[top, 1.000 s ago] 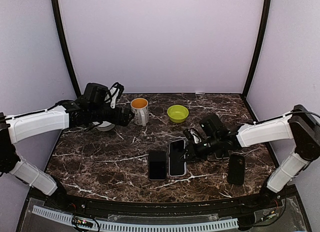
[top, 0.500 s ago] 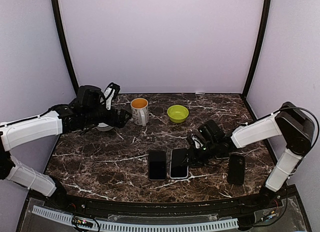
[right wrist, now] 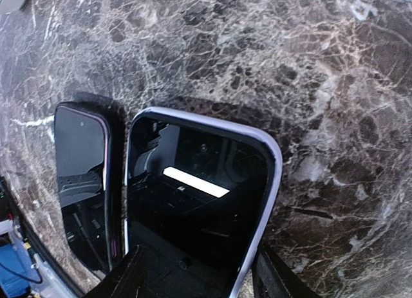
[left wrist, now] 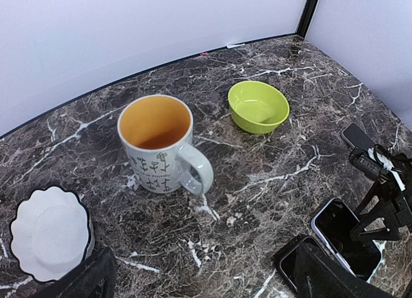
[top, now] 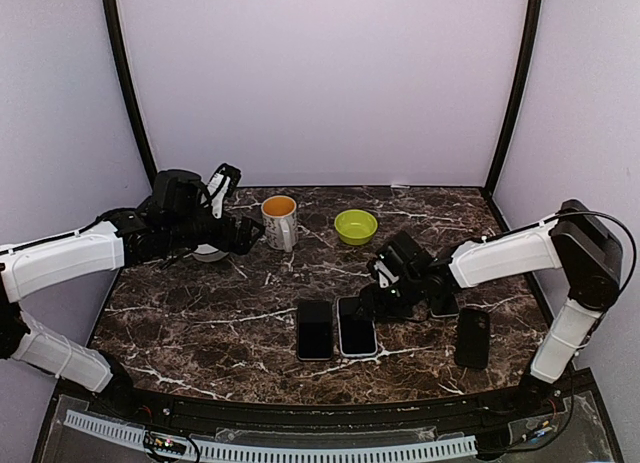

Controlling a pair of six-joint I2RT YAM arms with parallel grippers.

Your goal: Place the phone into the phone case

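The phone, glossy black with a pale silver rim, lies flat on the marble beside a black-rimmed slab that looks like the phone case. In the right wrist view the phone fills the middle and the black slab lies to its left, a narrow gap between them. My right gripper is open. Its fingers straddle the phone's near end, with a gap showing at the right finger. My left gripper hangs wide open over the back left, holding nothing.
A white mug with an orange inside and a green bowl stand at the back. A white scalloped dish sits under the left arm. Two more dark phone-like slabs lie at right, one near the front, one beside the right arm.
The right gripper brought the tilted phone down flat next to the black slab and opened its jaws. The left arm drew back slightly, then stayed still.
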